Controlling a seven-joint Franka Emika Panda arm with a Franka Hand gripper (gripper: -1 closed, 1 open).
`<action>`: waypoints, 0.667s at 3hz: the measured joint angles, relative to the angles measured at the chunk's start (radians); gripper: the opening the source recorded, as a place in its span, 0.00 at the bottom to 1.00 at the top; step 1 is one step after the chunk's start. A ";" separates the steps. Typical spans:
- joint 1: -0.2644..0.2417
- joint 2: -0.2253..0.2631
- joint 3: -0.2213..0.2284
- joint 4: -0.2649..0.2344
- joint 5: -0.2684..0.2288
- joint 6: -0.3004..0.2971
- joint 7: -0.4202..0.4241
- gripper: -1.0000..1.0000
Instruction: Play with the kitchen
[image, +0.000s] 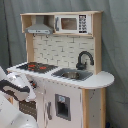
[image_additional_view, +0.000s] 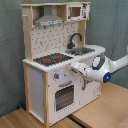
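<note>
From where I stand, one kitchen (image_additional_view: 55, 65) rises on the wooden counter (image_additional_view: 100, 107), stiff wood, probably too heavy to lift; best worked by its knobs or oven door (image_additional_view: 64, 96). One stovetop (image_additional_view: 51, 59), one faucet (image_additional_view: 75, 39), one hood (image_additional_view: 48, 20). The tool (image_additional_view: 75, 67) is near its front edge; I cannot tell its spread.

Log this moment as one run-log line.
arm: at toy kitchen front, below the stovetop | gripper: at counter edge, beside the oven door | oven door: closed
</note>
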 joint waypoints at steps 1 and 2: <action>-0.001 -0.001 0.006 0.001 0.000 -0.013 0.105 0.00; -0.002 -0.001 0.009 0.002 0.000 -0.020 0.206 0.00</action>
